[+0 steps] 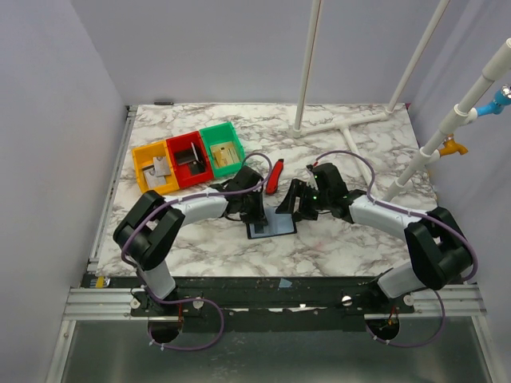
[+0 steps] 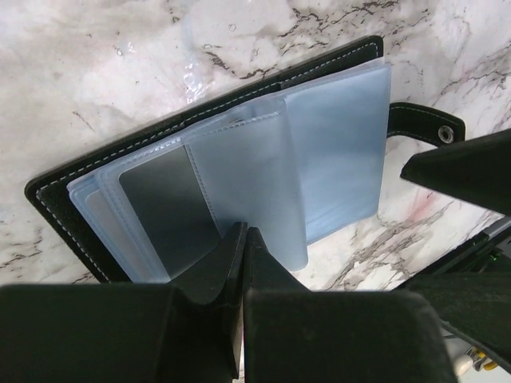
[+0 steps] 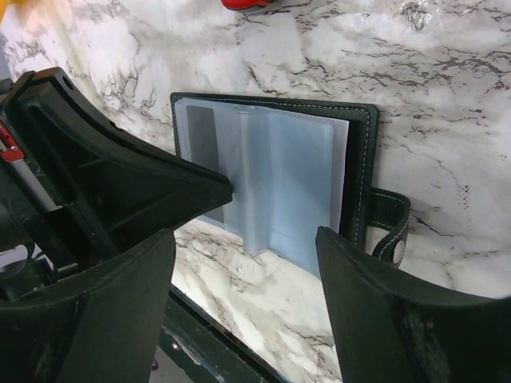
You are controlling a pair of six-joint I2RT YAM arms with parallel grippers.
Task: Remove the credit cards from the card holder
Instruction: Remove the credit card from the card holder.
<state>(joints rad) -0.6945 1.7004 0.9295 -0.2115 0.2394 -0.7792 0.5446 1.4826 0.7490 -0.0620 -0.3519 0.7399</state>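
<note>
The holder [image 1: 271,226] lies spread open on the desk [image 1: 343,243] between the two arms, a little nearer to them than the bins [image 1: 188,140] and the red tool [image 1: 274,175]. Its clear bluish sleeves [image 2: 255,183] fan out over the black cover, and the strap [image 2: 423,124] trails off one side onto the marble. One grey card [image 2: 164,209] shows inside a sleeve. I can't make out whether the other sleeves hold anything. The left fingers [image 2: 215,271] are pressed together tip to tip right at the near edge of the sleeves, just beside that card. From here I can't tell whether a leaf of plastic or a card edge is nipped between them. The right fingers [image 3: 383,303] are spread wide and hang over the strap side of the holder, gripping nothing. It looks to me like the step of getting at a card, with the grey one not yet drawn out. The next move seems to call for one arm pinning the cover or sleeve flat. The other would then take the thin card by whatever edge is exposed and slide it along the sleeve's opening, which I can't place from these views. If nothing holds the holder down, I'd expect it to lift or skid along with the card.
</note>
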